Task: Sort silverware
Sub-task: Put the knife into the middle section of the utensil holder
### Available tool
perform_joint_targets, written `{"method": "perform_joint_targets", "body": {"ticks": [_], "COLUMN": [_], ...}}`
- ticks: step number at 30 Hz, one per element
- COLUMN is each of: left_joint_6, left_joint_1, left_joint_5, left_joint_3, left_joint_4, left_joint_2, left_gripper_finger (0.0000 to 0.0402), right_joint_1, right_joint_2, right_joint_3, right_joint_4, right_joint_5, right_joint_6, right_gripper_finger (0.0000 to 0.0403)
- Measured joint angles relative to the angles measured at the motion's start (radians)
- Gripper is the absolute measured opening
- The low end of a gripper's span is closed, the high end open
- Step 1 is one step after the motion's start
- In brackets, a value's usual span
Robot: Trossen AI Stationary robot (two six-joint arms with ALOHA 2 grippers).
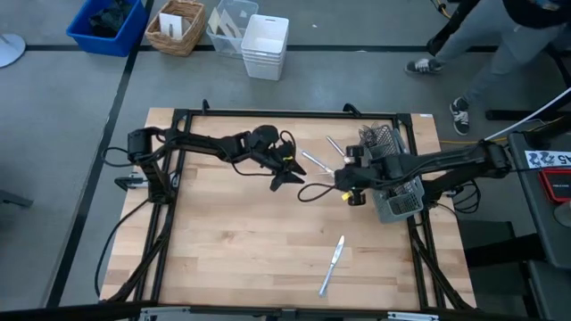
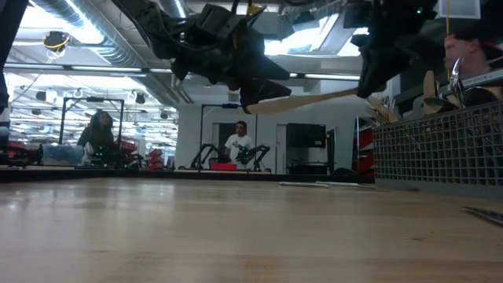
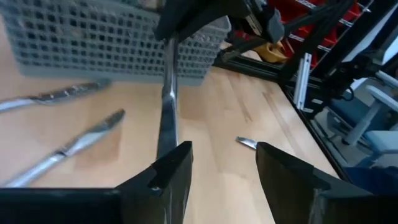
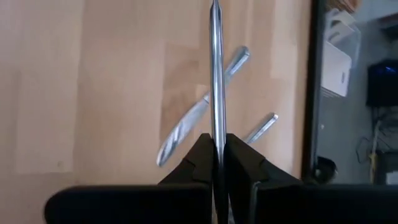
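High view: your two arms meet over the middle-back of the surface (image 1: 250,259), the left gripper (image 1: 287,175) facing the right gripper (image 1: 350,189) across a short gap.
Held piece: a slim utensil (image 4: 216,74) stands clenched edge-on between the right jaws in the right wrist view; you cannot tell from here whether it is a knife or a handle.
Long axis: it runs straight out of the right jaws toward the left gripper, roughly level above the surface in the low view (image 2: 314,99).
Left jaws: released and partly open; in the left wrist view the utensil's free end (image 3: 168,106) sits just ahead of the left fingers (image 3: 177,171), nearer one of them than the other.
Judgement: the right arm alone has it; the caddy (image 1: 393,178) lies right beside that arm, so the deposit looks like its job.
Loose pieces: two utensils (image 1: 314,161) lie under the hand-off spot; one table knife (image 1: 332,265) lies well apart near the front.
In the way: the left arm, close to the utensil's tip; back it off before you swing.
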Motion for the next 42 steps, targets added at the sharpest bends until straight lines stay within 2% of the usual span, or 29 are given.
{"method": "perform_joint_targets", "body": {"ticks": [8, 17, 22, 31, 42], "left_joint_6": [0.078, 0.079, 0.05, -0.019, 0.107], "left_joint_1": [0.024, 0.084, 0.127, 0.187, 0.178], "left_joint_5": [0.0, -0.042, -0.066, -0.066, -0.066], "left_joint_3": [0.0, 0.0, 0.0, 0.0, 0.0], "left_joint_4": [0.086, 0.313, 0.378, 0.477, 0.479], "left_joint_2": [-0.001, -0.001, -0.002, -0.002, -0.002], "left_gripper_finger": [0.0164, 0.0163, 0.0163, 0.0163, 0.0163], "right_joint_1": [0.0, 0.0, 0.0, 0.0, 0.001], "right_joint_2": [-0.071, -0.111, -0.118, -0.127, -0.22], "right_joint_3": [0.0, 0.0, 0.0, 0.11, 0.16], "right_joint_4": [-0.112, -0.201, -0.205, -0.258, -0.26], "right_joint_5": [0.054, 0.051, 0.055, 0.139, 0.309], "right_joint_6": [0.077, 0.138, 0.139, 0.15, 0.323], "right_gripper_finger": [0.0022, 0.0022, 0.0022, 0.0022, 0.0022]}}
